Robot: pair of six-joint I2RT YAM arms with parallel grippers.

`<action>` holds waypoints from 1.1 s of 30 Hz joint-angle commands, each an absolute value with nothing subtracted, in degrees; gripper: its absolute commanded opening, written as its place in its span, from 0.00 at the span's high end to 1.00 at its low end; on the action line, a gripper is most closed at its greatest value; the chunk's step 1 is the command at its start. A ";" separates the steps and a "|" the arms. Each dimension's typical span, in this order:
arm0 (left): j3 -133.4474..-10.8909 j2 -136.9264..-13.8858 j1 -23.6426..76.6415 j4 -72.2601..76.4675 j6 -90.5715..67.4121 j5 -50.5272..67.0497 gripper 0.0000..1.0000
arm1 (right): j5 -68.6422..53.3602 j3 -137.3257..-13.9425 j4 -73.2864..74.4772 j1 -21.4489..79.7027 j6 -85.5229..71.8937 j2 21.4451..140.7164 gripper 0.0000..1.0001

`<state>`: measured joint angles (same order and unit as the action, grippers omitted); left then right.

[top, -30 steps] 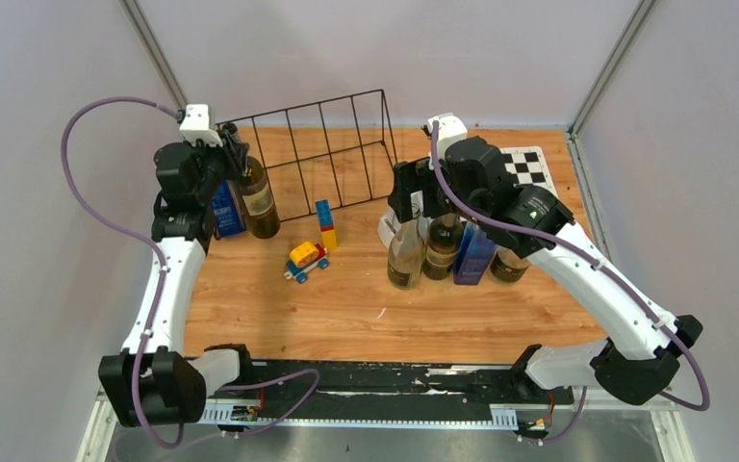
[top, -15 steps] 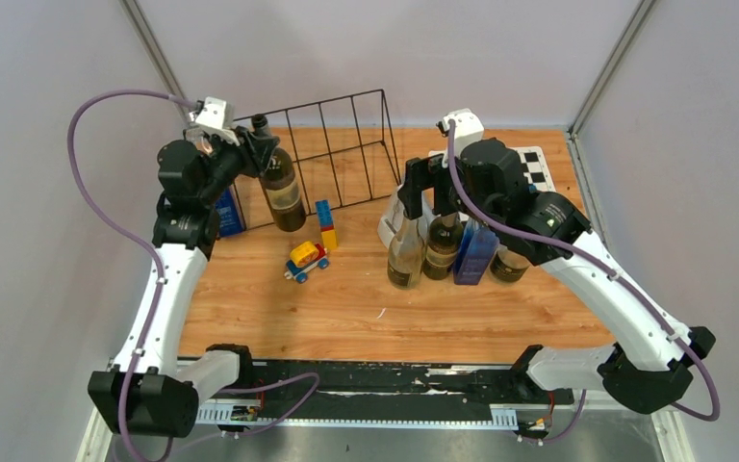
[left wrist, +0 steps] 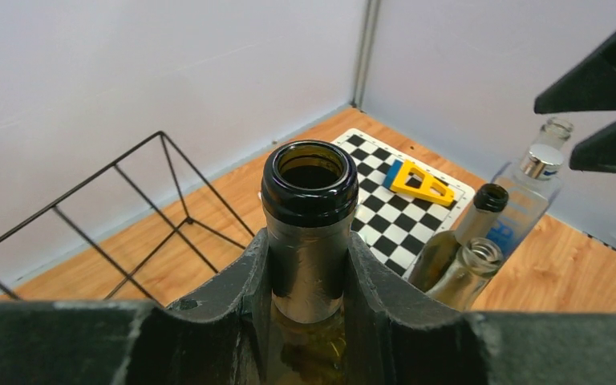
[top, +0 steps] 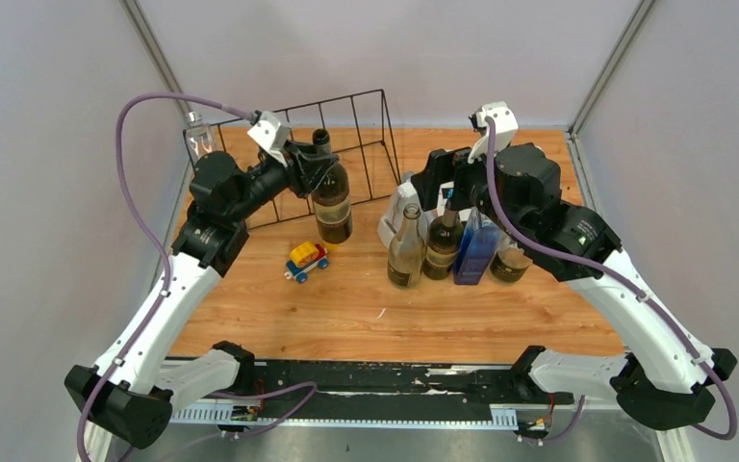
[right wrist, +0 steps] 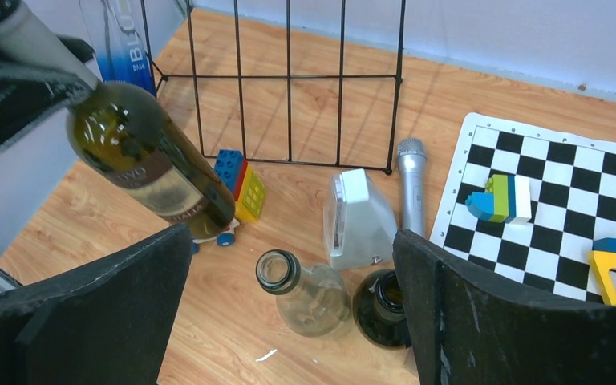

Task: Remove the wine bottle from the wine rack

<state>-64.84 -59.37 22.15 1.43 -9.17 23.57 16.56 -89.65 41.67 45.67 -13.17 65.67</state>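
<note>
left wrist view: left gripper (left wrist: 308, 273) clamped on wine bottle (left wrist: 308, 188) neck below the lip; glass likely heavy, slick, fragile. right gripper (right wrist: 290, 241) jaws apart.

Toy car (top: 307, 260), microphone (right wrist: 411, 186), chessboard mat (right wrist: 563, 210)

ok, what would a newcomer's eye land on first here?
First, the left arm's fingers clamped on the neck of a dark glass wine bottle, held just in front of the black wire rack at the back left. Next, the cluster of upright glass bottles right of centre, with the right arm's fingers spread wide open above them.
</note>
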 commanded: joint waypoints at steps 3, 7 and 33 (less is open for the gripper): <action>-64.62 -60.58 29.26 11.56 -6.91 21.63 1.00 | 18.62 -88.97 38.13 45.45 -12.55 64.37 0.03; -63.96 -60.84 32.69 9.89 -5.52 19.43 1.00 | 19.30 -88.44 37.67 45.45 -12.57 63.60 0.03; -41.74 -57.19 44.29 34.15 -3.12 5.84 1.00 | 20.24 -85.69 36.48 45.44 -12.02 60.42 0.03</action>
<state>-40.36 -57.39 44.38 16.91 -5.04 9.13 20.84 -85.71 38.61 45.67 -12.29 61.98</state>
